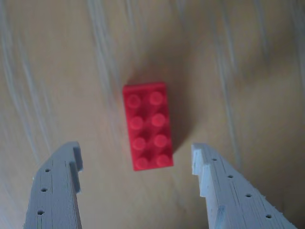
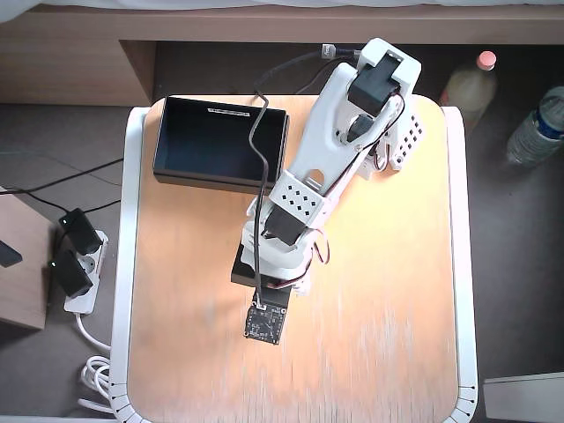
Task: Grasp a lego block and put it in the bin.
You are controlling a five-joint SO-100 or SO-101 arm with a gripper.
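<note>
While the gripper (image 1: 136, 157) hangs spread wide, untouched lego block (image 1: 147, 126) lies studs-up on the table (image 2: 379, 335) between its fingers; bin (image 2: 220, 141) sits well apart.

Wrist view looks straight down, close to the table (image 1: 57, 71) — overhead view takes in the whole tabletop.

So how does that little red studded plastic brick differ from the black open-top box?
The small red studded plastic brick shows only in the wrist view, between the open fingers of the gripper; the shallow black rectangular box shows only in the overhead view, at the table's far left corner. The brick is bright red and solid with eight studs; the box is black, hollow and looks empty. Both are rectangular and rest on the wooden tabletop.
</note>
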